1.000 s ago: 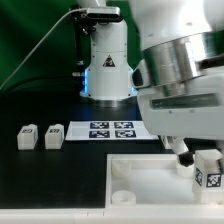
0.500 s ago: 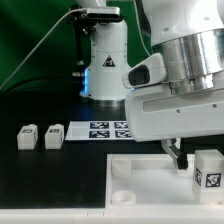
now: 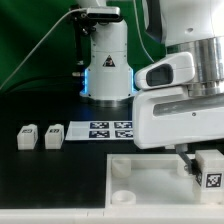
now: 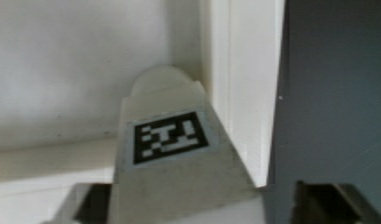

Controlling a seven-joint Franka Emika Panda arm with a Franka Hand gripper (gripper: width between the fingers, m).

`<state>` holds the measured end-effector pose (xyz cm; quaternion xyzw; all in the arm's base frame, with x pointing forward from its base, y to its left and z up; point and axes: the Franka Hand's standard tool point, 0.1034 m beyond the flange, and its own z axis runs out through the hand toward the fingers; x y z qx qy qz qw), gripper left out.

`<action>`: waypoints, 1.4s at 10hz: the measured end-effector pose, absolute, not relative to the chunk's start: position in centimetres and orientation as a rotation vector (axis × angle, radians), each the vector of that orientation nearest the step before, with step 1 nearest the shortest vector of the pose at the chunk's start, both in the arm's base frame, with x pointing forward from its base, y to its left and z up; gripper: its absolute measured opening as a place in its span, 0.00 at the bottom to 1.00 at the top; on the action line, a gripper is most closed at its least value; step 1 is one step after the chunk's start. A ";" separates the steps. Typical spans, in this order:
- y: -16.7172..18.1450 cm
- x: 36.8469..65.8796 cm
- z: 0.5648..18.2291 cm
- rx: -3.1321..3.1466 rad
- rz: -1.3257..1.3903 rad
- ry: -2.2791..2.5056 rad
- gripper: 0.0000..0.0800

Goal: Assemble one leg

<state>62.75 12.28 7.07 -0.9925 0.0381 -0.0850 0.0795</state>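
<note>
A white robot arm fills the exterior view's right. Its gripper (image 3: 200, 160) hangs low over a large white square tray (image 3: 135, 172) with a round corner socket, lying on a black table (image 3: 50, 175).

Between the fingers sits the leg (image 3: 210, 168), a small white block showing a black-and-white tag on the face toward the camera. It stands upright, over the tray's far right side. In the wrist view the leg (image 4: 169, 140) runs up the middle, tag in view, with a dark finger (image 4: 340, 205) at either side of its near end. The fingers look open around the block, apparently not yet holding it, though the actual contact is too blurred to confirm. Whether the leg's foot touches the tray cannot be told.

Well apart, at the exterior view's left, two more small blocks (image 3: 38, 137) sit side by side on the table, next to the marker board (image 3: 105, 130).

By its look the leg is light, rigid moulded plastic with smooth, somewhat slippery faces. It probably will not bend or crush under a firm pinch. The best hold is likely across two flat opposite sides near the upper end, leaving the lower end free to meet a socket. A loose grip could let it twist or slide.
</note>
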 end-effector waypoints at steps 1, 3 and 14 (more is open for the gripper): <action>11.8 62.7 7.0 -2.956 -0.240 0.256 0.43; 11.1 62.8 7.0 -2.900 -0.215 0.551 0.38; 10.9 61.8 7.1 -2.041 -0.011 1.893 0.61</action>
